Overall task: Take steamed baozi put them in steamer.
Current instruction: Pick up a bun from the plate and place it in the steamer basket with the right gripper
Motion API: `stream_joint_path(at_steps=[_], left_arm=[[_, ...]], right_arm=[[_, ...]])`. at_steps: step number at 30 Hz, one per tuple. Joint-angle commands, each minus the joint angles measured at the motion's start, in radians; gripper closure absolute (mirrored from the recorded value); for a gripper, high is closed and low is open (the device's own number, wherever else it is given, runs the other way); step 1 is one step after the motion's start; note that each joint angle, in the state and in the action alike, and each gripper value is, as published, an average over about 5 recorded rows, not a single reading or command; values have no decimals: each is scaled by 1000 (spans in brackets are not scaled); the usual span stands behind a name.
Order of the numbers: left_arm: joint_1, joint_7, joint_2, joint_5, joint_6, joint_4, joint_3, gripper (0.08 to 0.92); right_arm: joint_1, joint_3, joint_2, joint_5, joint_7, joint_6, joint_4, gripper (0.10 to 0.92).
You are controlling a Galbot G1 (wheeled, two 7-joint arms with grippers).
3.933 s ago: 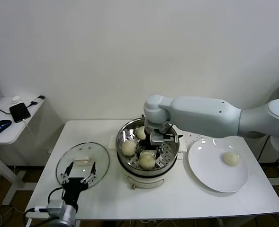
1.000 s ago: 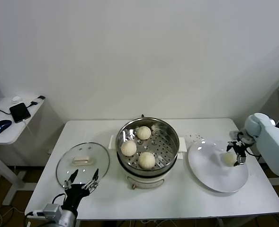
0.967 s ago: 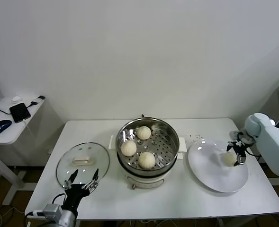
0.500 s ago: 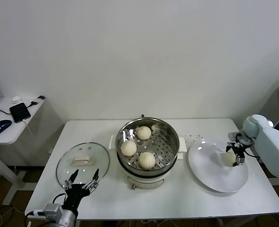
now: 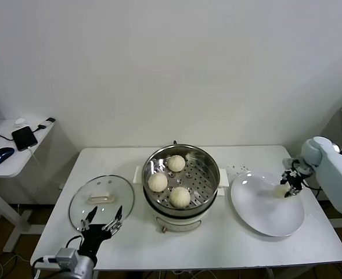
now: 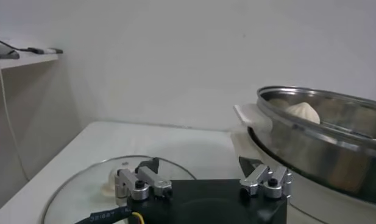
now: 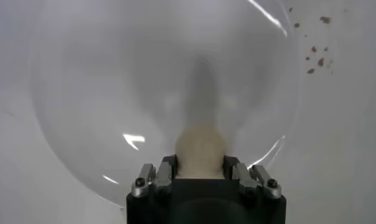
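the left end effector (image 5: 101, 220) hangs spread wide at the desk's (image 5: 229, 247) near edge, just beside the glass lid (image 5: 101, 199). three steamed baozi (image 5: 180, 196) sit in the steamer (image 5: 181, 181) at centre. above the white plate (image 5: 263, 210), the right end effector (image 5: 288, 187) is clamped on the fourth baozi (image 7: 200, 150).

Steamer (image 5: 180, 177): shiny metal wall, perforated metal tray, matt white base. Plate (image 5: 263, 218), right of frame: glossy white, smooth, with bright glints; lid (image 5: 101, 200), lower left: clear glass. Baozi (image 5: 180, 196): matt, smooth cream dough; table (image 5: 217, 247): matt white.
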Motion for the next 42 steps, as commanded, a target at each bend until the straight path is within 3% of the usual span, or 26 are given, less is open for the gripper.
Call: stream_joint_path(at_steps=[1,8,13,19,27,42], left_arm=[[-7,-4,1,36,0,1,2,177],[-23,-22,2,88,2,-3,3,177],[-24,-24,5,95,5,-27,5,177],[-25,-32,10,100,1,-41,5,177],[-28,-35,14,94,-1,-56,9,177],[-39,-38,14,83,-4,-41,5,177]], right_arm=[[205,-285,-166,339,-52,-236,315,508],[586,-692,-206,690,-52,-479,582,508],[805,-908,-121,901,9,-618,664,508],[861,-978,17,1040,85,-717,713,500],[834,-991,158,1044,115,-753,648,500],[659,-988,267,855,173,-748,472,505]])
